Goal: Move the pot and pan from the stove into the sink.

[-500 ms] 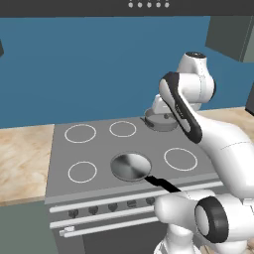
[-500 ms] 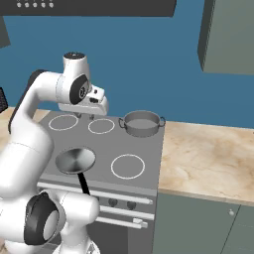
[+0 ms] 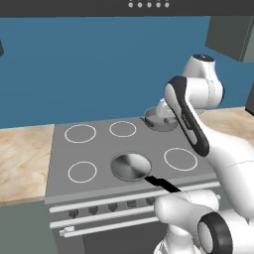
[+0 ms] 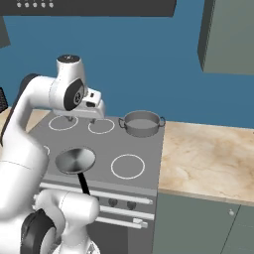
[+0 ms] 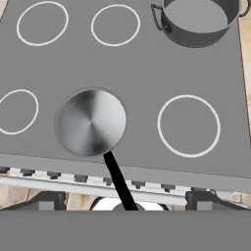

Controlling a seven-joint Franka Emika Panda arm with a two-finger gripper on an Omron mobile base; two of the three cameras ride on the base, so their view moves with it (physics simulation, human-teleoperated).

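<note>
The stove (image 3: 101, 149) has white ring burners and a row of dark knobs. The shiny pan (image 3: 130, 166) rests on its front middle burner, black handle pointing over the front edge; it also shows as the pan (image 5: 90, 121) and the pan (image 4: 74, 160). The grey pot (image 4: 142, 123) stands on the back right burner, partly behind my arm as the pot (image 3: 158, 122), and lies at the top of the hand view as the pot (image 5: 198, 19). My gripper (image 4: 82, 119) hovers open above the stove's front middle, holding nothing; its fingertips (image 5: 46, 201) stand wide apart. The sink is out of view.
A marble counter (image 4: 208, 154) runs to the right of the stove, and another counter (image 3: 22, 158) lies to its left. A wall cabinet (image 4: 228, 34) hangs at the upper right and a range hood (image 4: 99, 7) sits above the stove.
My hand has dipped slightly lower over the front of the stove. Pot and pan have not moved.
</note>
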